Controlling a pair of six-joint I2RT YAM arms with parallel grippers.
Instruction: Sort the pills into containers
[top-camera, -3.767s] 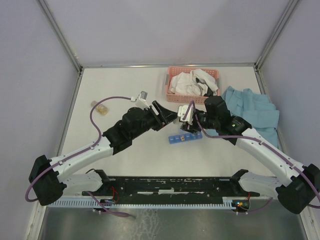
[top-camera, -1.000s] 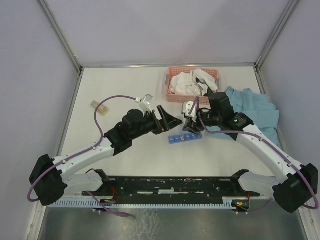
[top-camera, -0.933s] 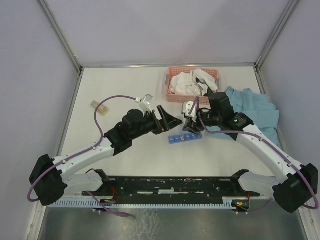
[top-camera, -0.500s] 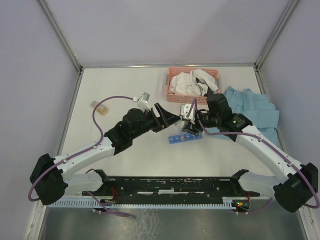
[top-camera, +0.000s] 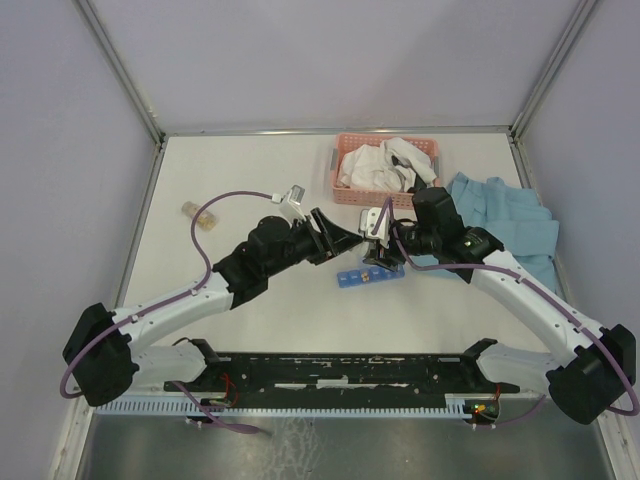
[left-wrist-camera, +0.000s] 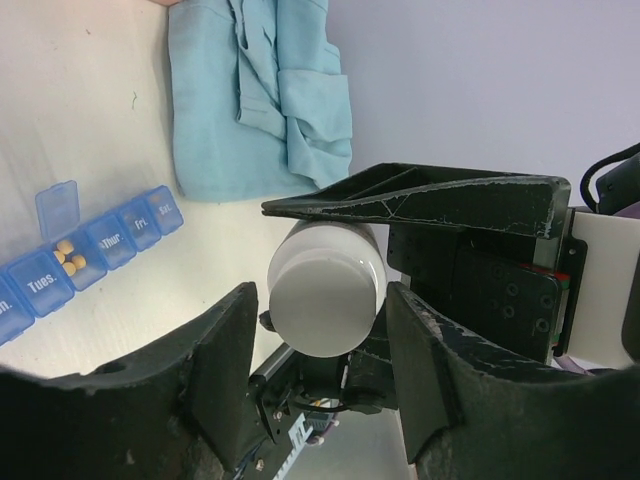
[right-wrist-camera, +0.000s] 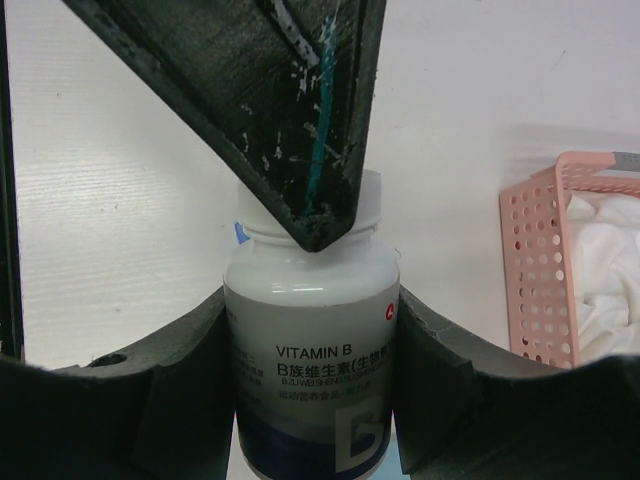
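Note:
My right gripper (right-wrist-camera: 312, 335) is shut on a white bottle (right-wrist-camera: 312, 370) labelled VITAMIN B, held above the table. In the left wrist view its white cap (left-wrist-camera: 327, 292) sits between my left gripper's (left-wrist-camera: 322, 335) fingers, which stand open with a gap on each side. One left finger (right-wrist-camera: 300, 130) crosses in front of the cap. The blue pill organiser (top-camera: 368, 275) lies on the table just below both grippers (top-camera: 352, 238) (top-camera: 376, 250). It also shows in the left wrist view (left-wrist-camera: 100, 245), one lid up, with a few yellow pills (left-wrist-camera: 68, 258) in that compartment.
A pink basket (top-camera: 345, 190) of white cloth stands at the back, and its wall shows in the right wrist view (right-wrist-camera: 545, 270). A blue cloth (top-camera: 505, 225) lies at the right. A small clear bottle (top-camera: 200, 215) lies at the far left.
Both grippers have only shifted slightly above the organiser. The right gripper still holds the bottle and the left fingers stay around its cap.

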